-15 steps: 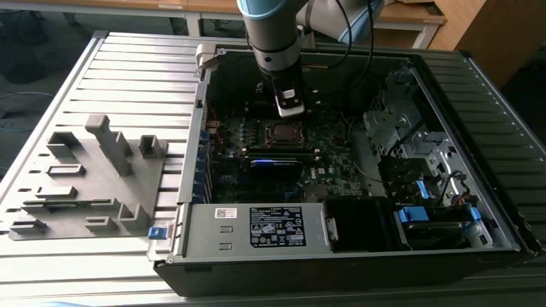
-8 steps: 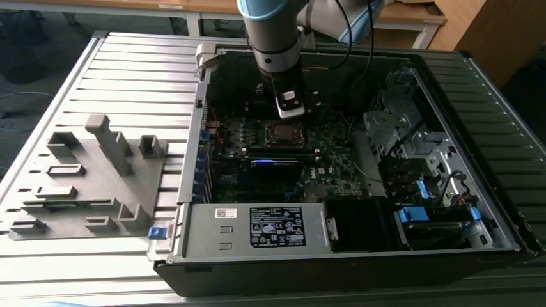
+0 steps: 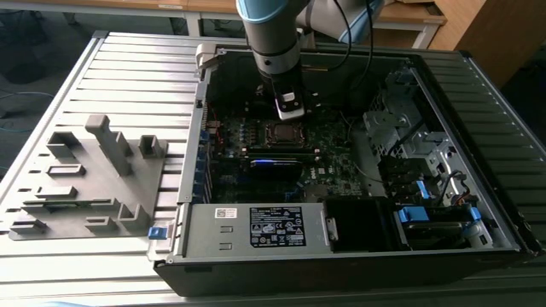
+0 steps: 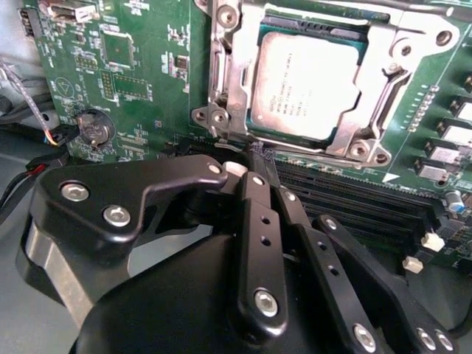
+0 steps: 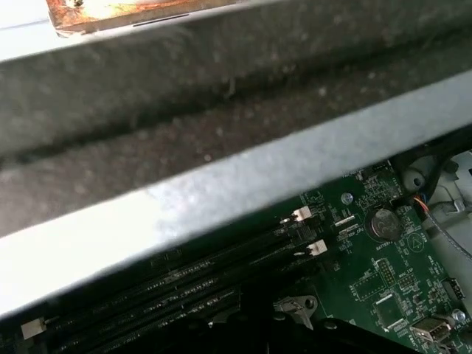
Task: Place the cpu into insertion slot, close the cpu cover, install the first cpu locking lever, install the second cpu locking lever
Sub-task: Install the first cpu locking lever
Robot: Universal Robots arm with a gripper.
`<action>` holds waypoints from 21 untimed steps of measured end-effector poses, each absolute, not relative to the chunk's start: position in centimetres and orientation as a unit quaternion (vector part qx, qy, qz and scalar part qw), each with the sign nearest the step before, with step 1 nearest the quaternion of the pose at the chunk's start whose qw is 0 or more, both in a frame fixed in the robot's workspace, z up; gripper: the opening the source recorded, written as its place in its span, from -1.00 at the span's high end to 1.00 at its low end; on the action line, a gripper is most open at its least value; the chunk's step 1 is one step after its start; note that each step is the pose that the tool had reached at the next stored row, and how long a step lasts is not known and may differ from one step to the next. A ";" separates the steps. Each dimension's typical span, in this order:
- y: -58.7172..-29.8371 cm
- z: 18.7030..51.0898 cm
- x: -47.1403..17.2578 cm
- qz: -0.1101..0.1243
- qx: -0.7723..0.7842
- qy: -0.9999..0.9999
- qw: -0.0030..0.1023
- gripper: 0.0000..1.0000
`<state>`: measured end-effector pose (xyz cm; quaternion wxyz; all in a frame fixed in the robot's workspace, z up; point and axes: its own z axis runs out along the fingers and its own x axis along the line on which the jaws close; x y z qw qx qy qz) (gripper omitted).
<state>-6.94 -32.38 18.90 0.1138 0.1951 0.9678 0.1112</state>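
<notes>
Tool: the black two-fingered tool (image 4: 258,164) has its fingers drawn together with nothing visible between them. In the exterior view the tool (image 3: 288,112) hangs inside the open black computer case (image 3: 341,275), just above the socket.

Cpu: the flat square cpu with a dull grey metal top (image 4: 308,85) lies seated in the insertion slot, a dark square socket with a thin silver rim (image 4: 313,22), on the green motherboard (image 4: 133,81).

Cpu cover: the thin shiny silver frame plate with a big square window (image 4: 237,88) appears to lie down around the chip, whose top shows through the window. Whether the locking levers are latched cannot be told.

Tool position: the tips sit just beside the socket's edge, over the long black memory slots (image 4: 354,192).

Handling, cpu: probably light, stiff and thin, with a smooth top that would slip under a pinch. Its underside contacts are fragile, so opposite edges are the safe hold.

Handling, cover: likely stiff sheet metal on a hinge, best pushed at its free edge, not on the chip.

Surroundings: the case rests on a grey slatted metal table (image 3: 128,77).
</notes>
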 end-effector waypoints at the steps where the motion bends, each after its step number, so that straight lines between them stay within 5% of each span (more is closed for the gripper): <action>1: -32.4 18.9 -6.9 0.111 0.195 0.968 0.114 0.79; 21: -31.9 19.6 -6.9 0.114 0.201 0.966 0.114 0.79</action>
